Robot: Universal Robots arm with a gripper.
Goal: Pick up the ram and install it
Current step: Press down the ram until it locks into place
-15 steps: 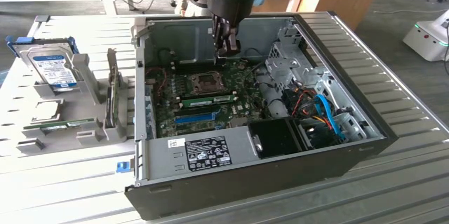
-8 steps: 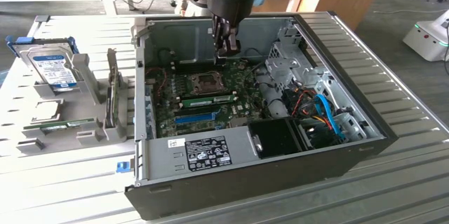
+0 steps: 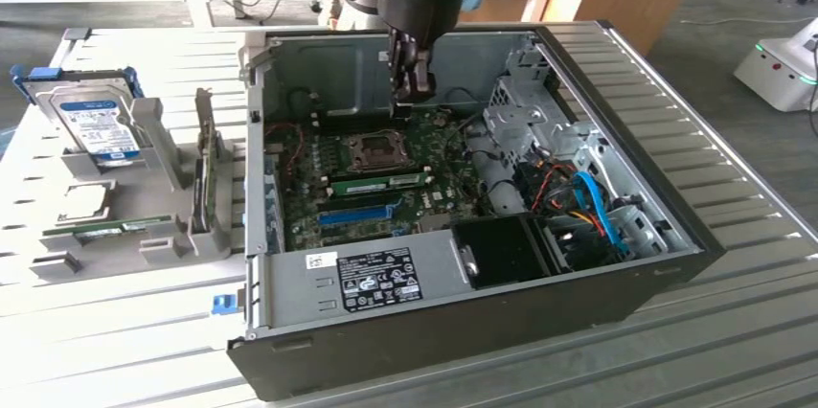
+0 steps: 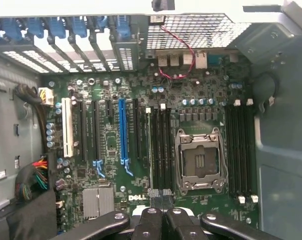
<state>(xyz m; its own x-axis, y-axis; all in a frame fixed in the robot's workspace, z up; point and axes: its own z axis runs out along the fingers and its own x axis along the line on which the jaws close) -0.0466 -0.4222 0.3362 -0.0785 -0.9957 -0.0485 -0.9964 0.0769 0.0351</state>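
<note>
Closest to the camera in the exterior view is the black computer case [image 3: 511, 331], lying open, with a white sticker [image 3: 377, 279] on the metal box at its near end. The motherboard [image 3: 442, 154] is in plain sight, and there's a green stick [image 3: 387, 179] already seated in a slot just below the empty processor socket [image 3: 379, 148]. The gripper [image 3: 411, 94] hangs above the far side of the board, fingers pressed together with nothing in them. The ram [image 3: 122, 228] is well away from it, standing on its long edge in the grey holder [image 3: 160, 250] on the exterior view's left, near the hard drive [image 3: 100, 121] that's standing up in the same rack.

In the wrist view the gripper [image 4: 161, 202] is the nearest thing, pads closed on each other and empty. Past them are the socket [image 4: 198, 159], black memory slots [image 4: 163, 147] on either side of it and a long blue slot [image 4: 122, 130].
</note>
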